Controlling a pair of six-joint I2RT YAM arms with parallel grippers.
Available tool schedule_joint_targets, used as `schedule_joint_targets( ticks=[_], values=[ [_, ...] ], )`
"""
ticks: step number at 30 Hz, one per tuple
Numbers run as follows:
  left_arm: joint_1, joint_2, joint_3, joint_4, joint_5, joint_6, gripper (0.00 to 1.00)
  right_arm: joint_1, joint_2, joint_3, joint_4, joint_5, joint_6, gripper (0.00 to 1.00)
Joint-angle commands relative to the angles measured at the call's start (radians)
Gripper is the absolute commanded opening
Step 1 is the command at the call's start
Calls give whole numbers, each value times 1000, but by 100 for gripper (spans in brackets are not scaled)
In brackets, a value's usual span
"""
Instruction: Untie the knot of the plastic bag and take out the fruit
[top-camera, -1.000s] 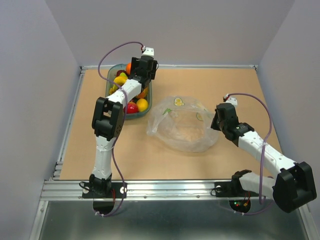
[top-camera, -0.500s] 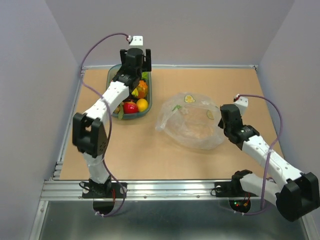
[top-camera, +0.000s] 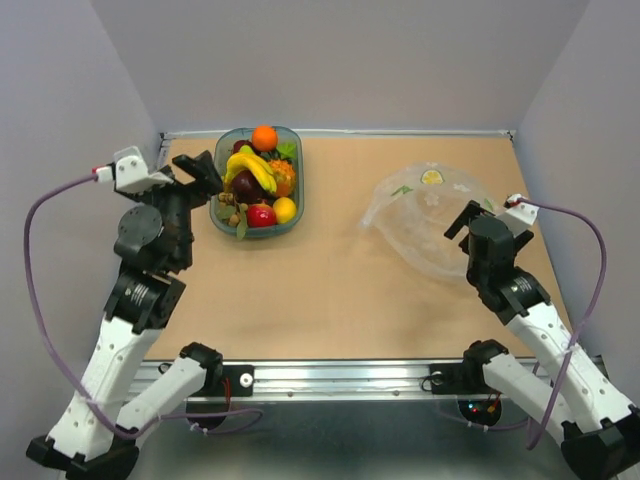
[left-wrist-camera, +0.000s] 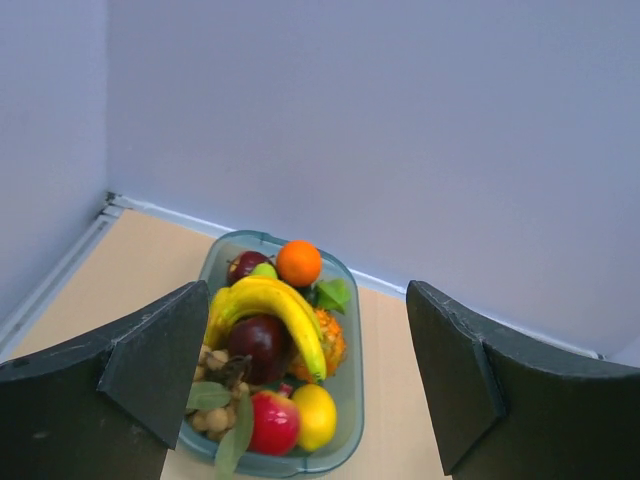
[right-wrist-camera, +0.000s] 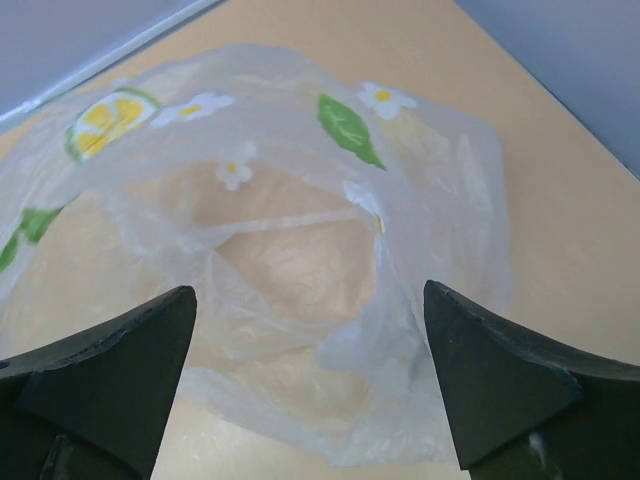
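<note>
The left tool (left-wrist-camera: 308, 290) hangs with its jaws spread wide and nothing in them, just left of the green-tinted tray (top-camera: 301, 186). The fruit (top-camera: 256, 186) is heaped in that tray: orange (top-camera: 264, 137) at the far end, banana (top-camera: 255, 168) across the middle, red apple (top-camera: 262, 214) nearest. The right tool (right-wrist-camera: 310, 290), also spread and empty, hovers over the plastic bag (top-camera: 425, 225). The bag lies slack on the table (top-camera: 330, 280), well right of the tray.

Overhead view of the table (top-camera: 330, 290); left wrist toward tray (left-wrist-camera: 352, 390), right wrist close over plastic bag (right-wrist-camera: 300, 260)
</note>
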Motion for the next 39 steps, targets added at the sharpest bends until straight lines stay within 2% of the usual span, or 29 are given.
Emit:
schedule_joint_targets(
  ticks=[1, 7, 13, 19, 23, 28, 34, 39],
  values=[
    [-1, -163, -72, -57, -114, 41, 91, 0, -93, 94, 14, -70, -83, 100],
    [-1, -442, -275, -87, -252, 74, 91, 0, -323, 108, 8, -139, -207, 100],
    [-1, -728, -431, -115, -267, 71, 96, 0, -523, 68, 9, -154, -316, 100],
    [-1, -918, -527, -126, -244, 29, 97, 0, -733, -44, 9, -193, -292, 100],
    [-1, -929, -533, -124, -292, 29, 97, 0, -742, -86, 8, -191, -264, 100],
    [-1, -920, -548, -110, -197, 32, 96, 0, -729, -93, 8, -202, -246, 100],
    [13, -940, -550, -98, -301, 35, 96, 0, -736, -98, 9, -173, -249, 100],
    [28, -948, -557, -77, -274, 43, 96, 0, -727, -101, 11, -176, -252, 100]
  ],
)
